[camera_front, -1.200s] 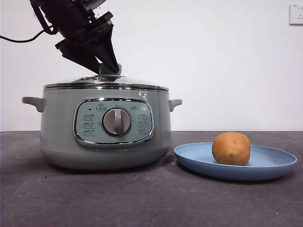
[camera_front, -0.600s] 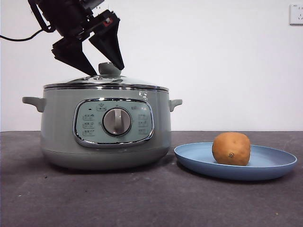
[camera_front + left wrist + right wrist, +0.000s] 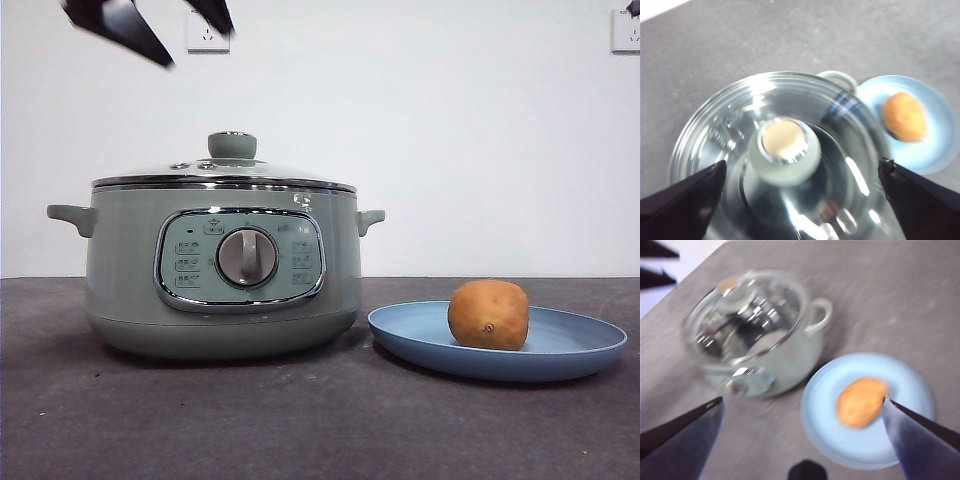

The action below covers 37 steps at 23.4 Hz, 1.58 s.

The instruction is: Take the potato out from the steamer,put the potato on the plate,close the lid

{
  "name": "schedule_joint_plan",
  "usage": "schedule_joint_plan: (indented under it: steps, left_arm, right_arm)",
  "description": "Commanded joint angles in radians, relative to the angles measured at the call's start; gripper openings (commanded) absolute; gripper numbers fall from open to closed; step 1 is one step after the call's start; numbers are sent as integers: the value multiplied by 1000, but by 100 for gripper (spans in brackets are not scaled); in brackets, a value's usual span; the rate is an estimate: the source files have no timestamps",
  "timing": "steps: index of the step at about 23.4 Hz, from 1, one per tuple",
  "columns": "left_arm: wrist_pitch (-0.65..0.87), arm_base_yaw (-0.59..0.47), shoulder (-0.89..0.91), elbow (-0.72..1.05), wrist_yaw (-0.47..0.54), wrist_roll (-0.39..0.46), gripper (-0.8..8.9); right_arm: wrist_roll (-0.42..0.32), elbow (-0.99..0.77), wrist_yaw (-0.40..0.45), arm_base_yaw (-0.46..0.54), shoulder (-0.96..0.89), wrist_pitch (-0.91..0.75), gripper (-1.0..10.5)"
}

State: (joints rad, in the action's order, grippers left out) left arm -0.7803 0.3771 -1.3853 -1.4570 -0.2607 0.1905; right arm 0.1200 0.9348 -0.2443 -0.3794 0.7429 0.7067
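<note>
on the worktop (image 3: 300,420): one lidded steamer (image 3: 220,270), one potato (image 3: 488,314) on one plate (image 3: 580,345); left gripper (image 3: 165,25) and right gripper (image 3: 802,410) both wide, empty.

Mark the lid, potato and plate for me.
lid (image 3: 232,145), front view, on its green knob.
potato (image 3: 488,314), front view, middle of its skin.
plate (image 3: 410,335), front view, on its near rim beside the steamer (image 3: 120,270).
</note>
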Motion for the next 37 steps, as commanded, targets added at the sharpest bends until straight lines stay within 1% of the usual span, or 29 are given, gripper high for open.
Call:
schedule_joint_plan:
  steps: [1,6,7,8,10,11,12,13,14,15,16,37]
  left_arm:
    - [-120,4,58,-37,-22,-7,534]
    - [-314,4,129,-106,-120,-7,529]
    - [-342,4,138,-118,-129,-7,518]
    - [-364,4,143,-129,-136,-7,474]
    - [-405,4,156,-146,-137,-6,307]
    - [-417,4,159,-150,-137,-6,218]
    - [-429,4,161,-152,-137,-6,91]
    - [-436,4,162,-153,-137,-6,1]
    - [-446,4,162,-153,-137,-6,-14]
    - [-459,4,162,-153,-137,-6,-6]
    - [-466,4,162,-153,-137,-6,-8]
    - [-462,3,160,-153,-134,-7,-4]
  right_arm:
    - [15,3,-74,-2,-2,44,658]
    - [23,3,-217,-2,0,114,657]
    - [23,3,-232,-2,0,122,655]
    - [27,3,-238,-2,-1,130,645]
    - [30,3,-253,-2,0,148,528]
    - [30,3,-253,-2,-1,154,451]
    - [29,3,-252,-2,-1,164,320]
    - [29,3,-252,-2,-1,170,203]
    - [29,3,-252,-2,-1,173,84]
    - [28,3,-252,-2,-1,174,-31]
    - [27,3,-252,-2,-1,174,-4]
    - [20,3,-247,-2,-2,173,0]
